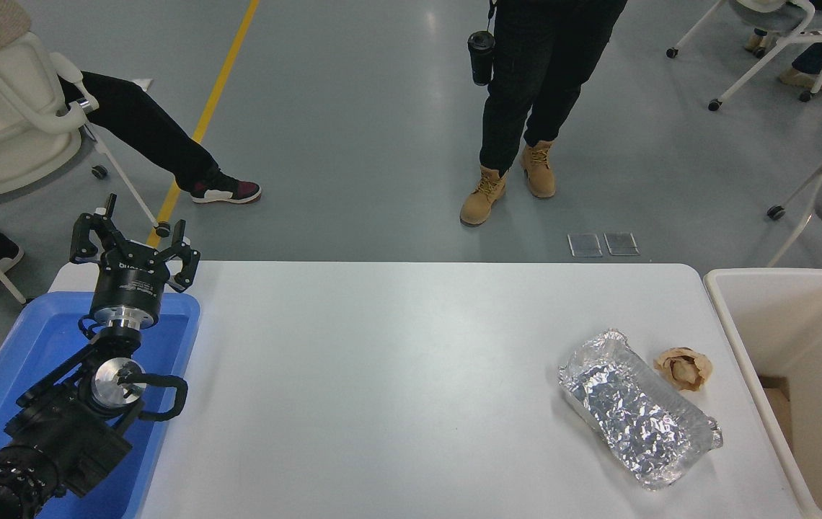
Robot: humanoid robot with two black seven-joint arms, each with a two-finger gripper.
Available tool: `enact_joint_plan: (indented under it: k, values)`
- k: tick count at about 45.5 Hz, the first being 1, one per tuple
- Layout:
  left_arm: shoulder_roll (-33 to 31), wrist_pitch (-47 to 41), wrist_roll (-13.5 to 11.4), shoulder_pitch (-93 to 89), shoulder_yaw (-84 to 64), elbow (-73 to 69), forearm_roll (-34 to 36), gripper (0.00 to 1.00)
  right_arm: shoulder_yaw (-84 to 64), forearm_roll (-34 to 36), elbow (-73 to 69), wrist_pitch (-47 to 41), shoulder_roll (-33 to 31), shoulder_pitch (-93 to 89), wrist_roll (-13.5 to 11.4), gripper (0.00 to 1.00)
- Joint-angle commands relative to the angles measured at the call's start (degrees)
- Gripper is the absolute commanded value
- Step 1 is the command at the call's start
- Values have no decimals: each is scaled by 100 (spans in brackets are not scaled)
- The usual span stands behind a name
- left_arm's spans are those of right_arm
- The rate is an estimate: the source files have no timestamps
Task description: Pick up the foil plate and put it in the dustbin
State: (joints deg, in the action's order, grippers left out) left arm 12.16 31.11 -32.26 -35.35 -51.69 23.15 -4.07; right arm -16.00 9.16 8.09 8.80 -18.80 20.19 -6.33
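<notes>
Foil plate not yet picked up; all of the task is left, we judge.

We see the foil plate (638,417) flat on the bench (382,375) near the dustbin (779,288), a brown paper wad (683,368) just beside it; the left tool (133,241) hangs over the blue tray (36,339), fingers spread wide and empty; no right arm in view.

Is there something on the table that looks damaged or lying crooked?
Yes. The foil plate is crinkled and dented, and lies diagonally near the table's right edge. A crumpled brown paper wad sits just beside it, on the side nearer the dustbin. Nothing looks spilled.
</notes>
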Motion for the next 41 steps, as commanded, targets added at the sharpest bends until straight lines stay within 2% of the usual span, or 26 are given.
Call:
enact_joint_plan:
  k: [1, 41]
  values:
    - [6, 0, 1, 2, 1, 5, 3, 99, -9, -2, 17, 8, -19, 2, 0, 0]
    - [-3, 0, 1, 2, 1, -4, 3, 99, -114, -89, -1, -18, -27, 617, -9, 0]
